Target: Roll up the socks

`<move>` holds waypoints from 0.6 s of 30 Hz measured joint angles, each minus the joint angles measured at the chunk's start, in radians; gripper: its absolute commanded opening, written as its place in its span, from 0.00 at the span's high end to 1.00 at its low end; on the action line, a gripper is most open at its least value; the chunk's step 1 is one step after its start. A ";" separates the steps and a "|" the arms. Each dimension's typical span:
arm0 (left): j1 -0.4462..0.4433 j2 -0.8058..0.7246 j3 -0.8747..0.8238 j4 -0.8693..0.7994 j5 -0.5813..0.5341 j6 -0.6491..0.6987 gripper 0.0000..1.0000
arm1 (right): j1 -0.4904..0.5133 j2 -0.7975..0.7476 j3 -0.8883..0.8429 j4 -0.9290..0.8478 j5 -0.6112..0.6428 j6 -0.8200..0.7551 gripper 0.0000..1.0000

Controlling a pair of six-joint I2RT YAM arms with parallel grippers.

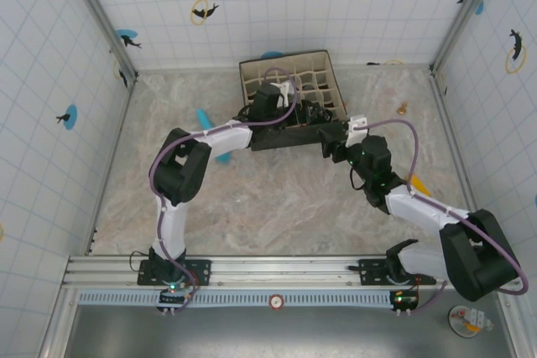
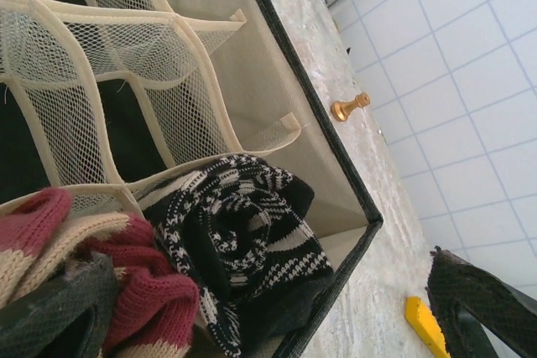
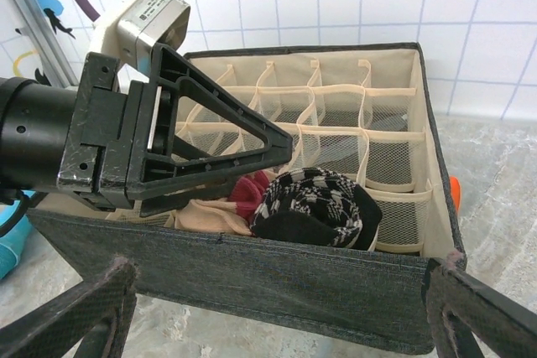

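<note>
The socks lie side by side in the front compartments of a fabric organizer box (image 3: 252, 282). The black-and-white striped sock (image 2: 243, 236) (image 3: 315, 207) is coiled into a roll. The peach sock with maroon parts (image 2: 126, 291) (image 3: 220, 211) lies bunched to its left. My left gripper (image 2: 267, 318) (image 1: 295, 113) hangs open over them, one finger (image 2: 50, 316) at the maroon fabric and the other outside the box wall, holding nothing. My right gripper (image 3: 277, 324) (image 1: 334, 133) stands open and empty just in front of the box's dark front wall.
The box (image 1: 289, 81) has several mesh-walled cells behind the socks. On the table lie a small gold pawn-like piece (image 2: 348, 106) (image 1: 403, 109), a yellow object (image 2: 424, 324) (image 1: 417, 184) and a blue cylinder (image 1: 205, 119). Tiled walls enclose the table.
</note>
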 measured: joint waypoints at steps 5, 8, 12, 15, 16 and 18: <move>0.002 0.005 0.003 0.005 0.010 -0.011 0.03 | -0.001 -0.017 -0.005 -0.003 -0.003 -0.002 0.10; 0.005 0.000 0.004 -0.004 0.010 -0.009 0.03 | -0.006 -0.037 -0.021 -0.004 -0.001 -0.008 0.09; 0.006 -0.043 0.004 -0.067 0.004 0.014 0.02 | -0.013 -0.061 -0.037 -0.010 0.008 -0.013 0.09; 0.007 -0.103 0.004 -0.119 -0.006 0.042 0.02 | -0.015 -0.095 -0.062 -0.010 0.025 -0.019 0.07; 0.008 -0.134 0.004 -0.137 -0.013 0.053 0.03 | -0.016 -0.110 -0.075 -0.010 0.032 -0.022 0.07; 0.012 -0.189 0.004 -0.163 -0.023 0.074 0.02 | -0.018 -0.136 -0.101 -0.011 0.049 -0.024 0.07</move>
